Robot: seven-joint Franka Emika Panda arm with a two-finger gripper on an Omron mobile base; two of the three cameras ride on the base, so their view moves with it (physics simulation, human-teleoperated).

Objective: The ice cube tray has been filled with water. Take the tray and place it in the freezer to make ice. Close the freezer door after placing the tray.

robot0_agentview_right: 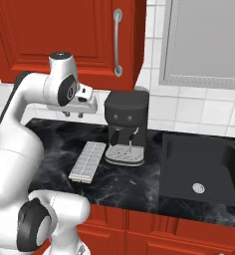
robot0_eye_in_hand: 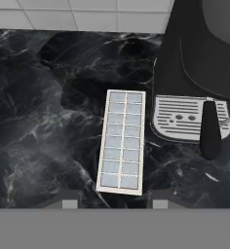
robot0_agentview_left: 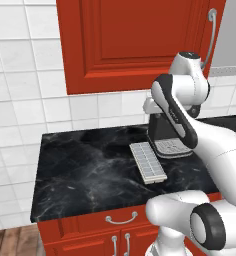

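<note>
The ice cube tray (robot0_eye_in_hand: pixel 122 141) lies flat on the black marble counter (robot0_eye_in_hand: pixel 34 121), just left of the coffee machine. It is a white-grey grid of small cells, and the water (robot0_eye_in_hand: pixel 131 130) shows as a pale bluish sheen in them. The same tray (robot0_agentview_left: pixel 147 162) (robot0_agentview_right: pixel 87 161) runs lengthwise towards the counter's front edge. My gripper (robot0_agentview_right: pixel 74 114) (robot0_eye_in_hand: pixel 112 202) hangs well above the tray's near end, pointing down, open, with nothing between its fingertips (robot0_eye_in_hand: pixel 63 202). The freezer and its door are out of view.
A black coffee machine (robot0_agentview_right: pixel 126 127) with a grey drip grille (robot0_eye_in_hand: pixel 185 118) stands right beside the tray. A dark sink (robot0_agentview_right: pixel 204 169) lies to the right. Red wall cabinets (robot0_agentview_left: pixel 135 40) hang above, and red drawers (robot0_agentview_left: pixel 121 219) sit under the counter.
</note>
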